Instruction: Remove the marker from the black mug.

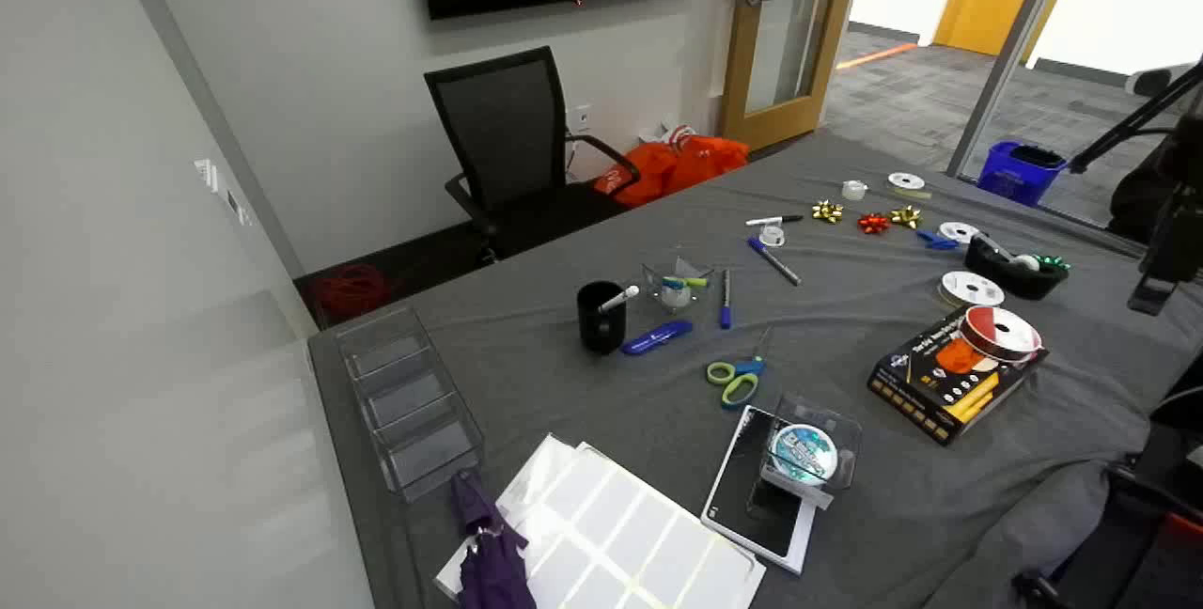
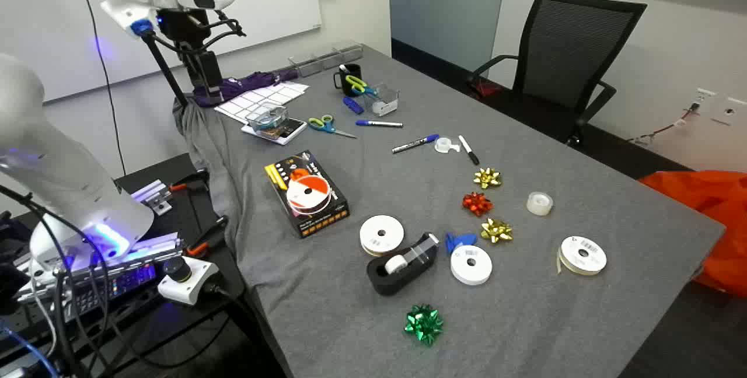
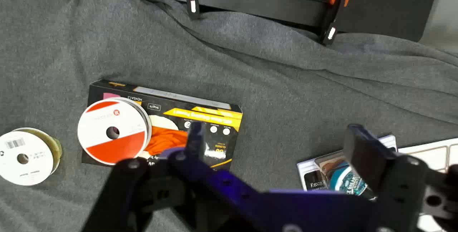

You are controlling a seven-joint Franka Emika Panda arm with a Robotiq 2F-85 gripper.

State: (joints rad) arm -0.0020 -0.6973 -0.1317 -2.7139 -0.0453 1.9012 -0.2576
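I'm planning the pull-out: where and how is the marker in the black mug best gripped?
I'd probably bring the gripper in from above, jaws on either side of the exposed white end of the marker: it slants up past the rim of the black mug, while the rest is hidden inside.

Wrist view nearest, table (image 2: 402, 185) in all 3
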